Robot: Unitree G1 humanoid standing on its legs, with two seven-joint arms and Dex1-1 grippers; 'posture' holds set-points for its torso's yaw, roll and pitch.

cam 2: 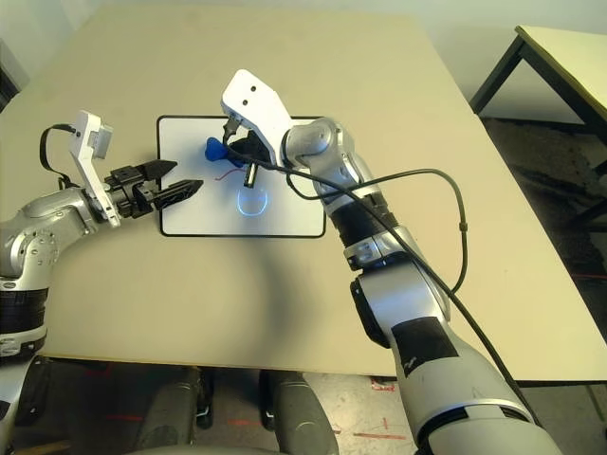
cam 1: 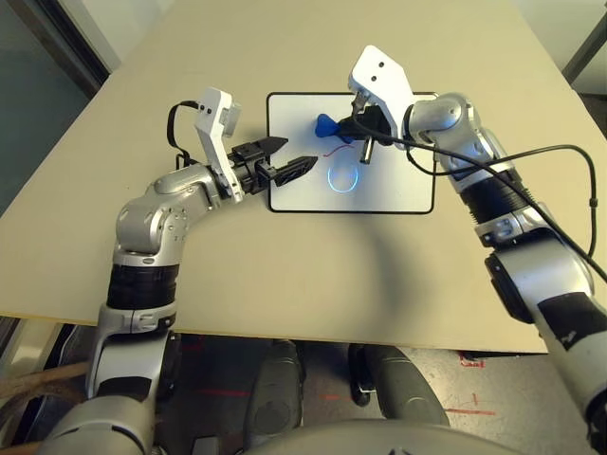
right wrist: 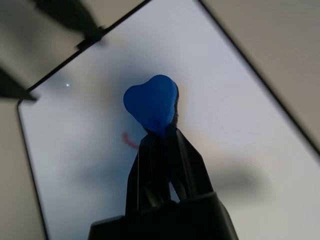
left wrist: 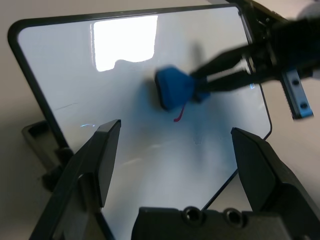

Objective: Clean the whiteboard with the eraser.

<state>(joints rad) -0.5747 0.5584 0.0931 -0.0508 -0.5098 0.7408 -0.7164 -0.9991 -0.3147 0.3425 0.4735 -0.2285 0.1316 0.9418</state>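
Eraser: small bright blue block, pinched between the closed black fingers of the right gripper, held above the upper middle of the board surface. Whiteboard: white rectangle with thin black frame and rounded corners, lying flat on the tan table, toward its middle. Markings on board: short red stroke just beside the eraser; the blue oval outline nearer the robot is a light's reflection, not a marking. Left gripper: fingers spread apart, holding nothing, tips over the board's left edge, pointing toward the eraser. Black cable: runs along the right forearm.
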